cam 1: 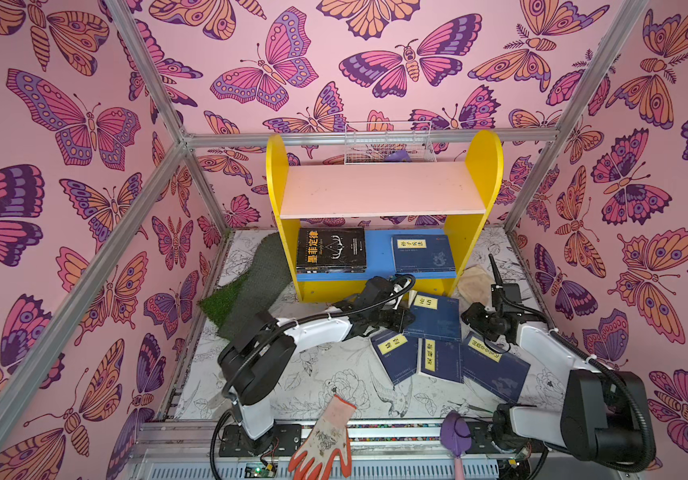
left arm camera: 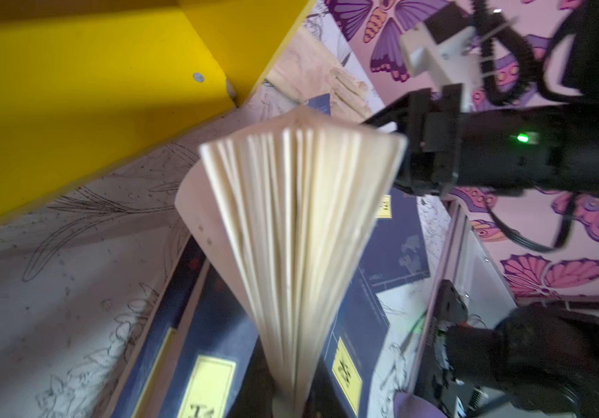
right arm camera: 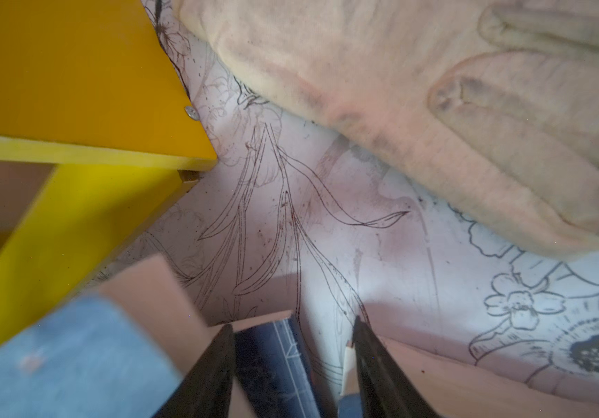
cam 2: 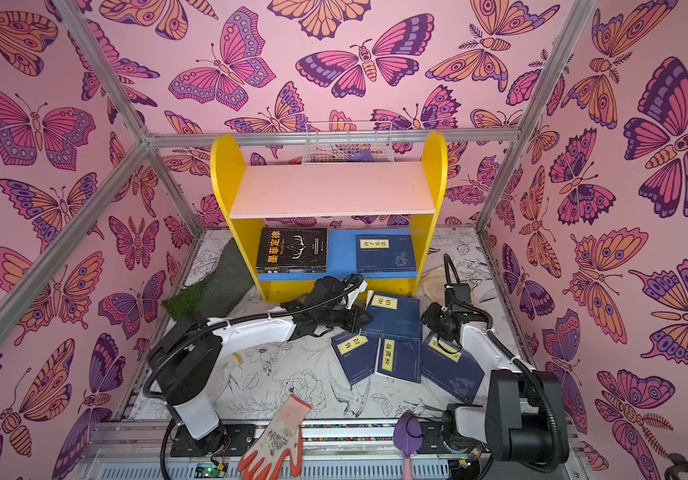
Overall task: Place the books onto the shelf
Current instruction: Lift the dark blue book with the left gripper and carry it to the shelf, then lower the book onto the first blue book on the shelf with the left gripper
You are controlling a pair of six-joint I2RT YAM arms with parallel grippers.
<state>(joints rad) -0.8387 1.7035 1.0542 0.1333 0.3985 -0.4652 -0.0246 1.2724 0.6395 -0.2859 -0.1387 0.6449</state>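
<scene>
L gripper (cam 1: 406,320) is closed tight on the left edge of the held navy book (cam 1: 437,320) — in the left wrist view its pages (left arm camera: 290,217) fan out away from the grip. That book sits just in front of the shelf (cam 1: 484,166), right of the desk's (cam 1: 313,374) middle, directly between both grippers. R gripper (right arm camera: 292,325) is at the book's opposite edge w/ jaws apart; a navy corner shows between them, not pinched as far as I can tell.

Long axis runs approx. from the desk's front edge to its back edge, title-label end pointing at the shelf. So the L arm holds it and the shelf lies straight beyond — probably a short lift and push toward the back.

Nearer the desk's front edge lie three more navy books (cam 1: 437,359). A black stack (cam 1: 331,249) and another navy book (cam 1: 423,253) are on the blue lower board (cam 1: 377,253).
</scene>
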